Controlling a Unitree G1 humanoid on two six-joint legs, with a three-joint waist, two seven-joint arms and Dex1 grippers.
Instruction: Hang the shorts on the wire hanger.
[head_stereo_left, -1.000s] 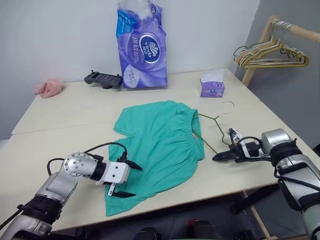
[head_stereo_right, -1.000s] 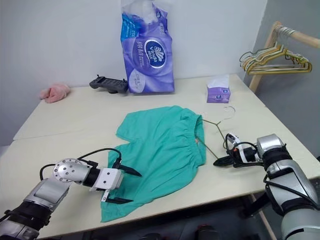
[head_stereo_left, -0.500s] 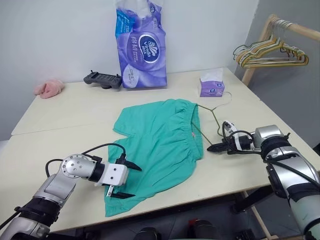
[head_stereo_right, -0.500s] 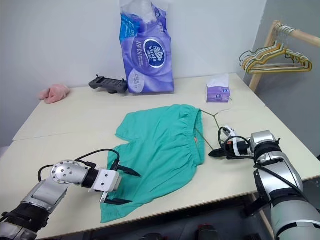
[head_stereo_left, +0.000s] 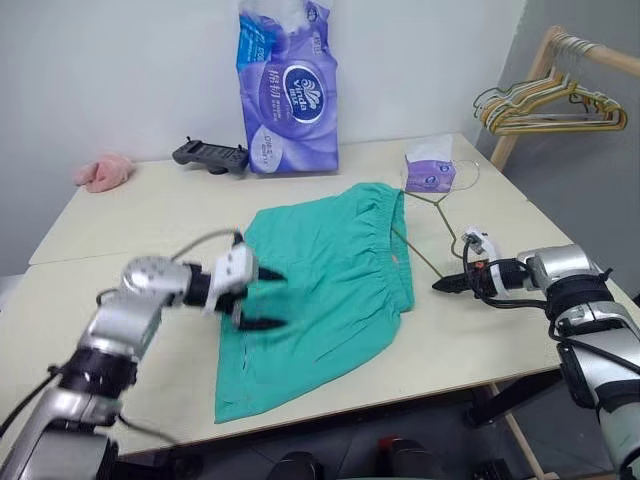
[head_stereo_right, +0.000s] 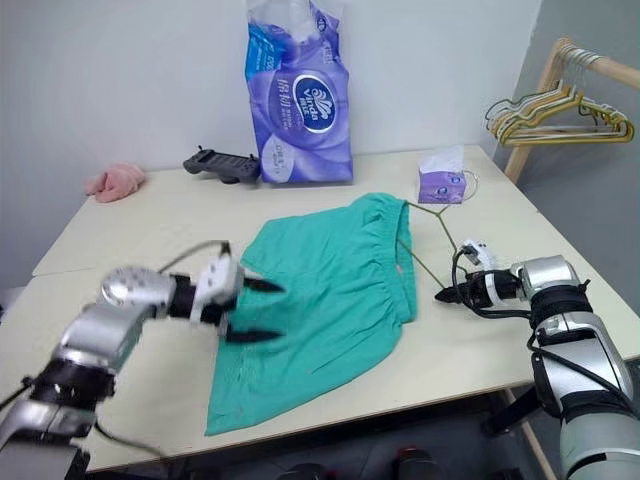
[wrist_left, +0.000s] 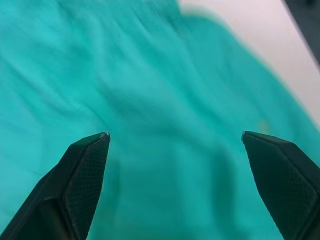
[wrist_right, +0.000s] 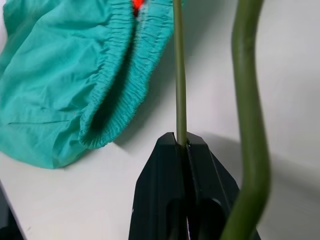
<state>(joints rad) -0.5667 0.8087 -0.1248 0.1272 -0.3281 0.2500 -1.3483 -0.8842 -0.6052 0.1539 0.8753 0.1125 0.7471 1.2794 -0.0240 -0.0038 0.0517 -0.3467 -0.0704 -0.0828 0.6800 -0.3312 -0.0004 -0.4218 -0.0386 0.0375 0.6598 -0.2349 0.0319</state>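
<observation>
Teal shorts (head_stereo_left: 330, 275) spread flat mid-desk (head_stereo_left: 120, 215), waistband toward right; olive wire hanger (head_stereo_left: 425, 235) with one end inside waistband, hook near purple tissue box (head_stereo_left: 430, 176). Left gripper (head_stereo_left: 262, 297) spread wide over shorts' left leg, nothing held; right gripper (head_stereo_left: 440, 287) clamped tight on hanger wire at desk's right edge. Behind: purple tissue pack (head_stereo_left: 288, 85) with round blue logo, writing unreadable; black controller (head_stereo_left: 209, 155), pink cloth (head_stereo_left: 102, 172), rack hangers (head_stereo_left: 545, 103).
</observation>
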